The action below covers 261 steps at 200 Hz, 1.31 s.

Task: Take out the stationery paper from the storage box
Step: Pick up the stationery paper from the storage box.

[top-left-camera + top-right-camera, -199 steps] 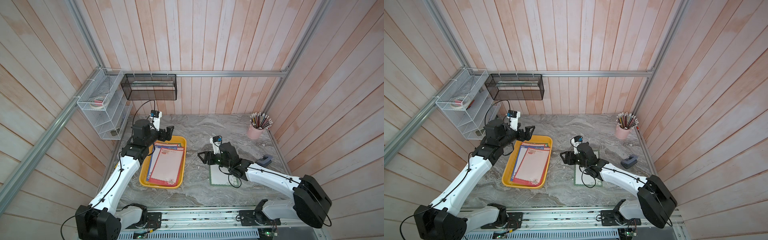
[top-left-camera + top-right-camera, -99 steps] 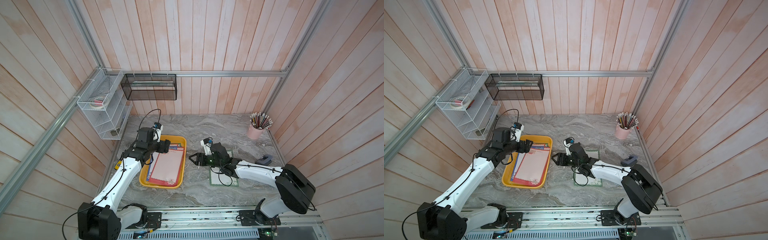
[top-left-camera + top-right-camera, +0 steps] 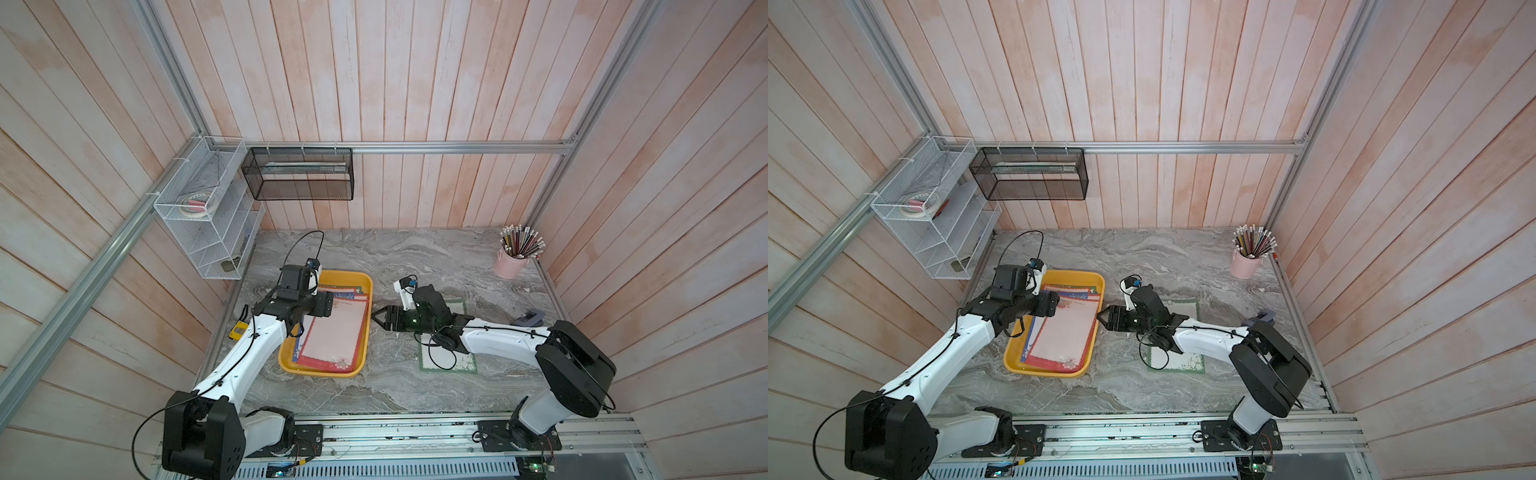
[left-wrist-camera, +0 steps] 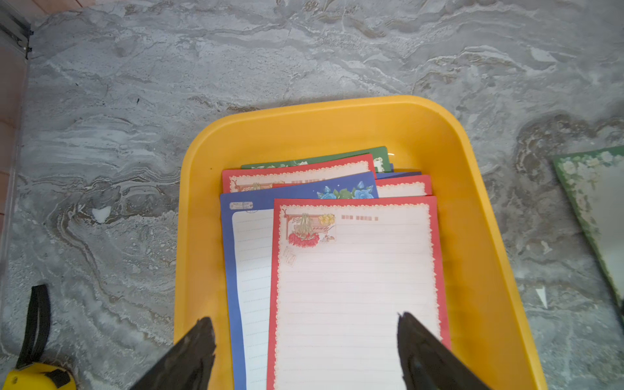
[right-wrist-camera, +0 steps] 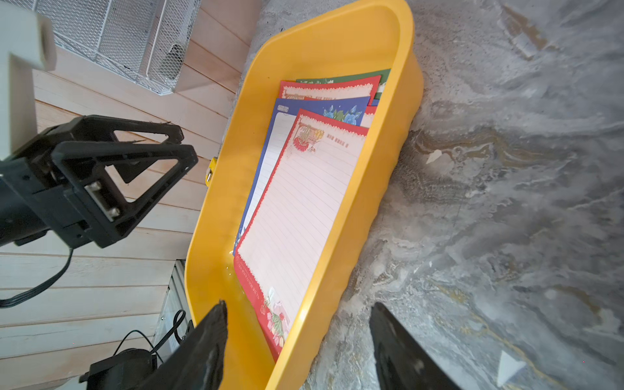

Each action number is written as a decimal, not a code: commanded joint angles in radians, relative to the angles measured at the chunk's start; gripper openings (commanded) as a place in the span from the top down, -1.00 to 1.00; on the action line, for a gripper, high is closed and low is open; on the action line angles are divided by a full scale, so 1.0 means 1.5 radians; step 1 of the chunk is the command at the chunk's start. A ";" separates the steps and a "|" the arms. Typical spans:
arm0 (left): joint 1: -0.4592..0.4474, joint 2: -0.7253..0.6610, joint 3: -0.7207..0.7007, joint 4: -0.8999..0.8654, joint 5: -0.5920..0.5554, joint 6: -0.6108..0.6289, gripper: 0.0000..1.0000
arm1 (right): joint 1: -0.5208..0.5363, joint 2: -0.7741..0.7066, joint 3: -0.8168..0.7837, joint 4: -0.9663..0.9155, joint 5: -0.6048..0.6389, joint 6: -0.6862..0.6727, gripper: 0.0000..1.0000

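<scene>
Left hand: open, empty, over stationery paper.
Right hand: open, empty, at storage box wall.
Green-bordered sheet: behind right hand.

Stationery paper inside storage box on table

The right end effector is holding its jaws apart beside the wall of the storage box; stationery paper is lying inside.
</scene>
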State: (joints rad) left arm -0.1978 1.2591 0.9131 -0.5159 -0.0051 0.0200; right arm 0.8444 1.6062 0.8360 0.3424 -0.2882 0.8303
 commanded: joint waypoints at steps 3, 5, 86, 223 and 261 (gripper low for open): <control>0.010 0.031 0.003 0.004 -0.020 0.012 -0.71 | 0.007 0.011 0.016 0.023 -0.005 0.007 -0.37; 0.012 0.032 0.003 0.004 -0.020 0.013 -0.71 | 0.007 0.012 0.016 0.023 -0.005 0.007 -0.37; 0.030 0.099 0.007 -0.010 0.006 0.009 -0.58 | 0.006 0.038 0.011 0.035 -0.015 0.001 -0.37; 0.036 0.248 0.049 -0.056 0.021 -0.016 -0.45 | 0.012 0.104 0.012 0.100 -0.044 0.037 -0.31; 0.036 0.261 0.053 -0.063 0.018 -0.023 -0.45 | 0.013 0.127 0.014 0.113 -0.049 0.042 -0.25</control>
State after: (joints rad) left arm -0.1490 1.6264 0.9615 -0.5900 0.0216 0.0029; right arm 0.8570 1.7683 0.8387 0.4835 -0.3431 0.8867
